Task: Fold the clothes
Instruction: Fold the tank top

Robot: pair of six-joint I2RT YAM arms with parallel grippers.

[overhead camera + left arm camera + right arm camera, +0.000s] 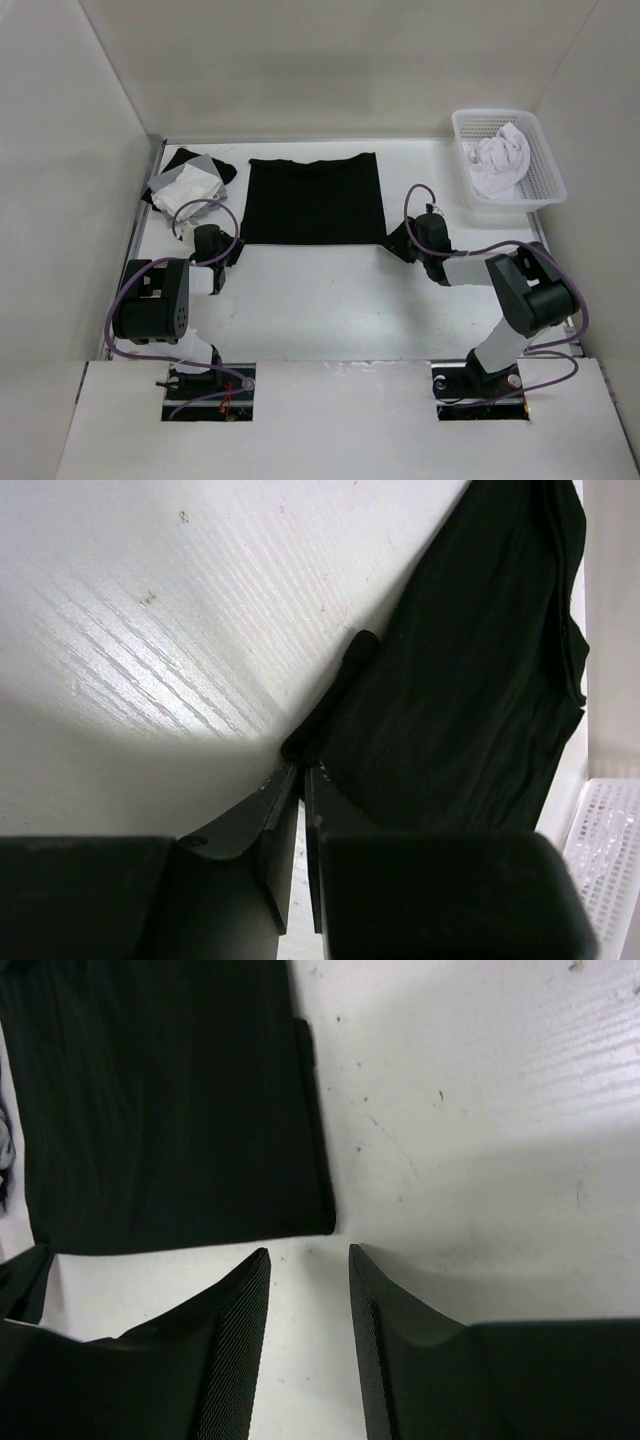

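A: What lies left of the shirt [313, 198]?
B: A cloth stack [188, 182], by its far-left corner. The left hand [301, 772] is pinched closed on its near-left corner.
A: The shirt itself?
B: Flat on the worktop [320, 300].
A: Its right?
B: The right hand [307, 1252], fingers apart and gripping nothing, just off the near-right corner; farther right, a basket [549, 172] holds a pale garment [497, 160].

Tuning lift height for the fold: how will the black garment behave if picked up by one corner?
Likely floppy: the black garment lies flat as a thin layer, and its corner bunches into a ridge at the tips of the left gripper. Probably light for its size, being so thin; the rest may drag along.
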